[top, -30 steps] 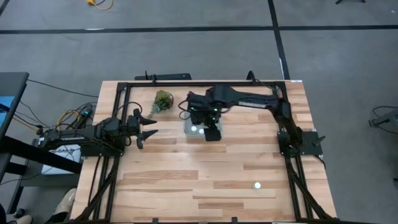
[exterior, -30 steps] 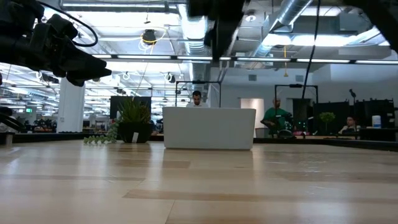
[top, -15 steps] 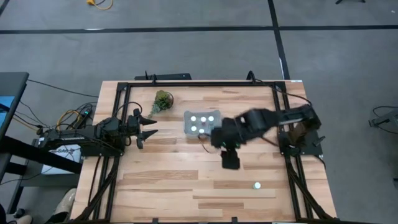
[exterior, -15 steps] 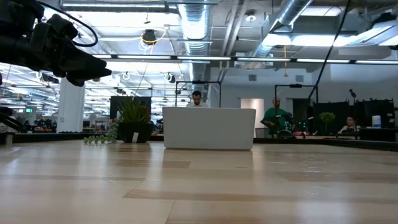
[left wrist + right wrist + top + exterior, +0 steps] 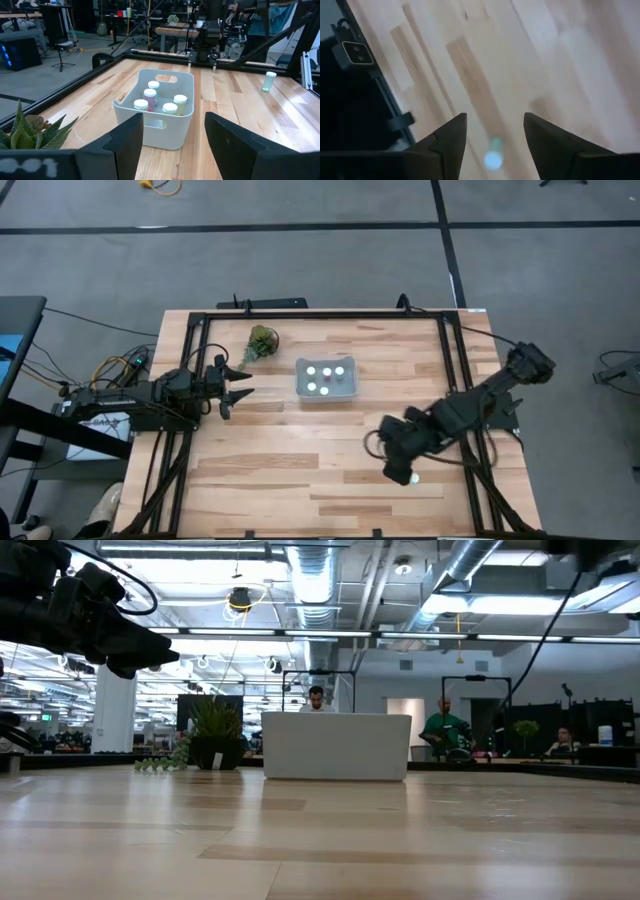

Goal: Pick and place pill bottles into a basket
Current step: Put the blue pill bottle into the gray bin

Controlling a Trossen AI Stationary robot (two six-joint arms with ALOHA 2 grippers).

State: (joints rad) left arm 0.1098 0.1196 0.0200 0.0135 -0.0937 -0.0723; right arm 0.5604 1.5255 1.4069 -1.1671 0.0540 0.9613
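From above, the basket (image 5: 326,379) sits on the worktop (image 5: 270,460) just right of a small green plant (image 5: 262,341), with five white-capped pill bottles (image 5: 313,370) inside it. One more pill bottle (image 5: 414,478) stands alone toward the near right of the worktop, and the right pincer (image 5: 397,471) hangs just beside it. The left pincer (image 5: 238,381) waits at the left edge with its fingers spread. The low view shows the basket (image 5: 336,746) as a pale box far across the worktop. The left wrist view looks into the basket (image 5: 159,117) at the five pill bottles (image 5: 169,108), with the lone pill bottle (image 5: 268,81) well apart beyond. In the right wrist view the released pincer (image 5: 494,136) frames the blurred lone pill bottle (image 5: 493,157).
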